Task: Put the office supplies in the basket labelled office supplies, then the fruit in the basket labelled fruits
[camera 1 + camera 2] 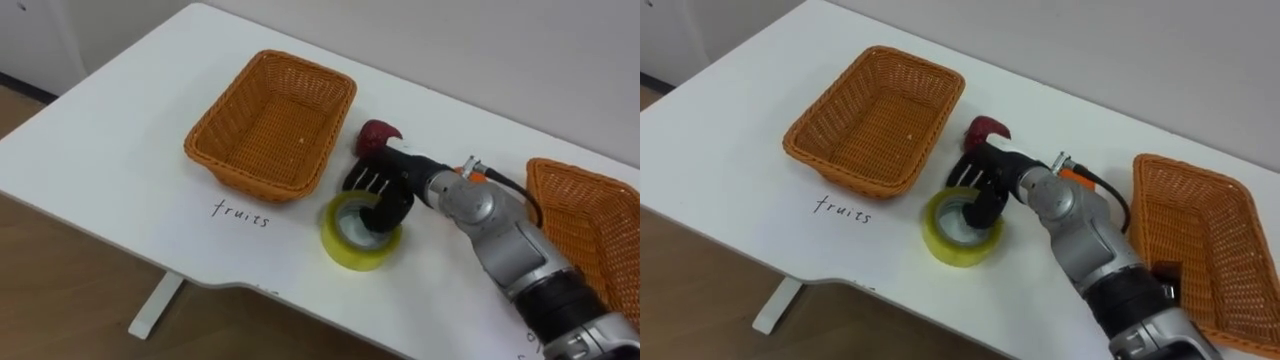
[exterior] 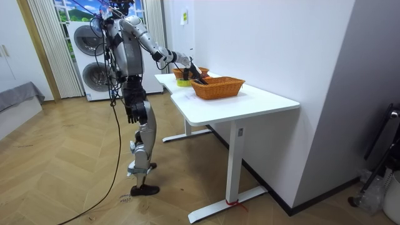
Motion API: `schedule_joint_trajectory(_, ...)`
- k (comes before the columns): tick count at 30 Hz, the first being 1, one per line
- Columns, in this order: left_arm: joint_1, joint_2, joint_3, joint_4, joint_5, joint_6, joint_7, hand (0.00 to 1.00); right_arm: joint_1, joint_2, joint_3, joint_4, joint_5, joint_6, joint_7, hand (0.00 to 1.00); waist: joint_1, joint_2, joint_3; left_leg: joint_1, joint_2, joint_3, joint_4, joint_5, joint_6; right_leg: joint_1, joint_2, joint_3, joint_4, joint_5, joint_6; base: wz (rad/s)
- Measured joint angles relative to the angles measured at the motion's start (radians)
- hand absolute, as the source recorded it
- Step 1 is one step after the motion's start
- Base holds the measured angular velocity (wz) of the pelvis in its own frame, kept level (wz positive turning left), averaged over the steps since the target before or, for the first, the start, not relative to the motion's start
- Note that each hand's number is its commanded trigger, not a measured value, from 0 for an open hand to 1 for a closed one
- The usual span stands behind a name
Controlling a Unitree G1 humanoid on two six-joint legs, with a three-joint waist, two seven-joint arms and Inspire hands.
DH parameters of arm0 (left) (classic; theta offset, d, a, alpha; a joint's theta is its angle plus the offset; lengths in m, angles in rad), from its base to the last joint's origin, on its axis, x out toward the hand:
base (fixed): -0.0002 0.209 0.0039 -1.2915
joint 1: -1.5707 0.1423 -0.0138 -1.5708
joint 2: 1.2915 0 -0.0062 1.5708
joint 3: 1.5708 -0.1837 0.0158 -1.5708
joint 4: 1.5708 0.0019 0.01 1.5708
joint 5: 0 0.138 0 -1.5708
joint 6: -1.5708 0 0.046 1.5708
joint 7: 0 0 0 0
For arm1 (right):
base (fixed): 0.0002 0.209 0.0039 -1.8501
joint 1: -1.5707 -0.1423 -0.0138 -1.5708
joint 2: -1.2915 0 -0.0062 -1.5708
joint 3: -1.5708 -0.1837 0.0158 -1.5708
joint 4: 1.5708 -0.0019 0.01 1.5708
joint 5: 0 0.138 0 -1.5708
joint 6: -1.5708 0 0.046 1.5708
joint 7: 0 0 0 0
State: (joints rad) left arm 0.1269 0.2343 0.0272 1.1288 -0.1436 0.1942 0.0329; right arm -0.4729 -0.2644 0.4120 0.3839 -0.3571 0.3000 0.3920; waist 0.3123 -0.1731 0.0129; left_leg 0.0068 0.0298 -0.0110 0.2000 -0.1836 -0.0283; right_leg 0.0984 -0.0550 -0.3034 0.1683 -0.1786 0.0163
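A yellow tape roll [image 1: 358, 252] lies flat on the white table [image 1: 110, 150], just in front of the empty wicker basket [image 1: 296, 62] marked "fruits". My right hand [image 1: 388, 188] is on the roll's far side: its thumb dips into the hole and its fingers [image 1: 366, 183] hang at the far rim, pinching the wall. A dark red fruit [image 1: 376, 134] sits right behind the hand, by the basket's right corner. My left hand [image 2: 132, 114] hangs at my side in the room view.
A second wicker basket [image 1: 590, 225] stands at the table's right end, close to my right forearm. The table's front edge runs just below the roll. In the room view I stand at the table's front side, with washing machines [image 2: 87, 56] behind me.
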Motion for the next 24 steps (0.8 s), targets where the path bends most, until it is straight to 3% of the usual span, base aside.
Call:
schedule_joint_trajectory(10,0.001,0.004,-0.011,0.000,0.010,0.009,-0.005,0.00,0.001,0.002,0.005,-0.013,-0.021,0.007,0.017,1.00,0.000,-0.001,-0.0021,-0.011,0.000,0.000,0.006,0.000,0.000,-0.009,0.000,-0.001,0.001,0.000,0.000,0.00)
schedule_joint_trajectory(24,-0.002,0.001,-0.013,0.000,0.029,0.008,-0.021,0.00,0.002,-0.011,0.035,-0.087,-0.050,0.006,0.063,1.00,-0.002,0.015,0.0018,-0.016,0.000,0.001,0.005,0.000,0.000,-0.016,0.000,0.000,0.000,0.001,-0.001,0.00)
